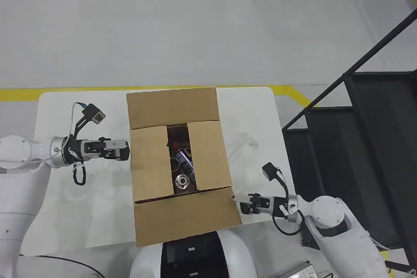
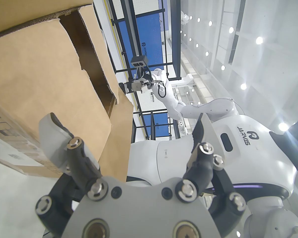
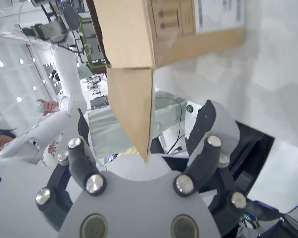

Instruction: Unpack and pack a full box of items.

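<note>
Opened box (image 1: 172, 108) on surface (image 1: 76, 208), left end effector (image 1: 127, 150) wide open beside it, right end effector (image 1: 238, 202) wide open astride near flap (image 1: 186, 215) corner

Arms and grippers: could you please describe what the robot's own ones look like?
Both the left arm and right arm have rounded white shells, with black cable loops and a small black camera on a bracket at each wrist. The left gripper and right gripper have a grey metal base, black linkages with silver bolts, and pale grey fingers lined with black pads.
</note>
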`<state>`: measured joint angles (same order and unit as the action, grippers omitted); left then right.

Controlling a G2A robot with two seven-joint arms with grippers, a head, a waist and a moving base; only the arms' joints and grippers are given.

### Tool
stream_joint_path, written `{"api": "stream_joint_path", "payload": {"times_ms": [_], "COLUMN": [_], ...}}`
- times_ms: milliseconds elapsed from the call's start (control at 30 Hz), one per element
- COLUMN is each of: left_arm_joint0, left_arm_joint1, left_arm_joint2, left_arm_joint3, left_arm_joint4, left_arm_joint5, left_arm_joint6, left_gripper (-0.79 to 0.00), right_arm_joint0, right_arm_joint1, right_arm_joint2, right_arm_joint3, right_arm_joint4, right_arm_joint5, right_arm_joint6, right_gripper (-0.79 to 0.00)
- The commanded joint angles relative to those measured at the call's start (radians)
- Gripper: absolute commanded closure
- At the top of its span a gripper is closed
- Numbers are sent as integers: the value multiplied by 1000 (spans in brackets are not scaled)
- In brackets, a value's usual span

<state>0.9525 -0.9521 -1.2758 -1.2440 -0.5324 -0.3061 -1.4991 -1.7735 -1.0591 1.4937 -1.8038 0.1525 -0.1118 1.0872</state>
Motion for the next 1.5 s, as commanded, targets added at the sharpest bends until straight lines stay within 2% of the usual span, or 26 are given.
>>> {"api": "stream_joint_path", "payload": {"times_ms": [0, 233, 400, 533, 767, 1033, 1167, 1300, 1467], "left_arm_joint0": [0, 0, 0, 0, 0, 0, 0, -46, -147], "left_arm_joint1": [0, 0, 0, 0, 0, 0, -1, -14, -29], "left_arm_joint2": [0, 0, 0, 0, 0, 0, -25, -2, 33], "left_arm_joint3": [0, 0, 0, 0, 0, 0, 5, 53, 176], "left_arm_joint4": [0, 0, 0, 0, 0, 0, -37, -71, -24], "left_arm_joint5": [0, 0, 0, 0, 0, 0, -33, -87, -115], "left_arm_joint6": [0, 0, 0, 0, 0, 0, 75, 105, 168], "left_gripper": [-785, -785, -785, -785, -785, -785, -785, -785, -785], "right_arm_joint0": [8, 62, 113, 165, 276, 343, 350, 354, 357], "right_arm_joint1": [0, -14, -27, -36, -59, -73, -75, -74, -73], "right_arm_joint2": [-26, -101, -124, -160, -254, -296, -302, -301, -297], "right_arm_joint3": [0, 33, 88, 111, 182, 218, 219, 220, 217], "right_arm_joint4": [38, 361, 576, 648, 625, 414, 386, 361, 346], "right_arm_joint5": [-5, -45, -80, -86, -120, -250, -268, -268, -268], "right_arm_joint6": [53, 132, 123, 129, 4, -168, -183, -190, -194], "right_gripper": [-785, -785, -785, -785, -785, -785, -785, -785, -785]}}
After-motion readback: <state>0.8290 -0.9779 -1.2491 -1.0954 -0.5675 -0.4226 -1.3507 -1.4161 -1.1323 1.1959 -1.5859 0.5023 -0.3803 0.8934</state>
